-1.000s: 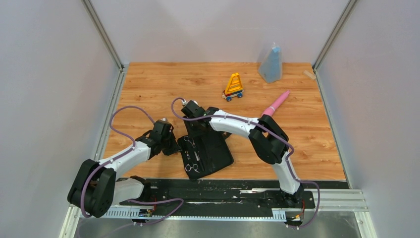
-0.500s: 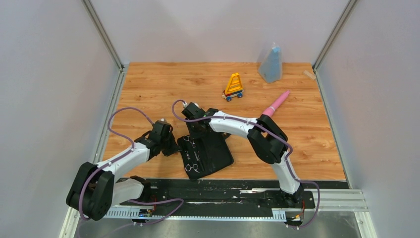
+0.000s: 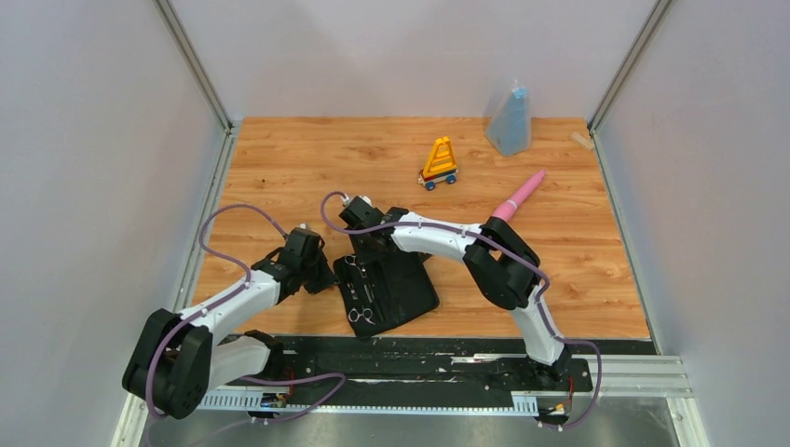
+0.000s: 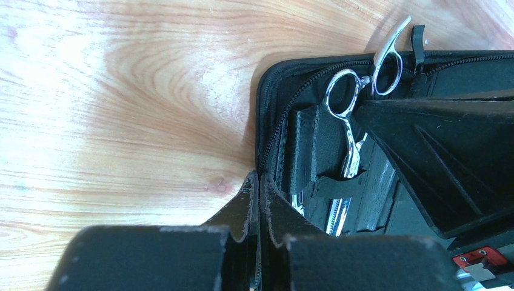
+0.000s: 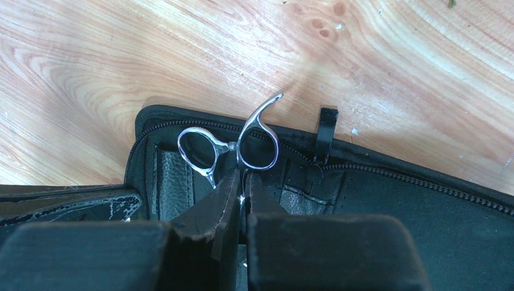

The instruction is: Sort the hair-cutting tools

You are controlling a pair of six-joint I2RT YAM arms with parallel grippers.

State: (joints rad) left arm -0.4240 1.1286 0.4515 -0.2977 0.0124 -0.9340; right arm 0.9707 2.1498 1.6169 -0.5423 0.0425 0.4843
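An open black zip case (image 3: 410, 284) lies on the wooden table near the front. One pair of silver scissors (image 5: 257, 144) sits in its upper end, finger rings over the zipper rim. My right gripper (image 5: 242, 180) is shut on that pair's shank just below the rings. A second pair of scissors (image 3: 361, 314) rests lower in the case. My left gripper (image 4: 259, 182) is shut on the case's zipper edge (image 4: 271, 130) at its left side. In the left wrist view the held scissors (image 4: 347, 124) run under an elastic strap.
A yellow-orange toy on wheels (image 3: 439, 163), a pink tapered wand (image 3: 518, 196) and a blue-grey pouch (image 3: 510, 121) stand at the back right. A small beige piece (image 3: 582, 141) lies by the right wall. Walls close in the table on three sides.
My right gripper has closed its fingers onto the scissors' shank and lowered slightly. The left gripper stays shut on the case's edge.
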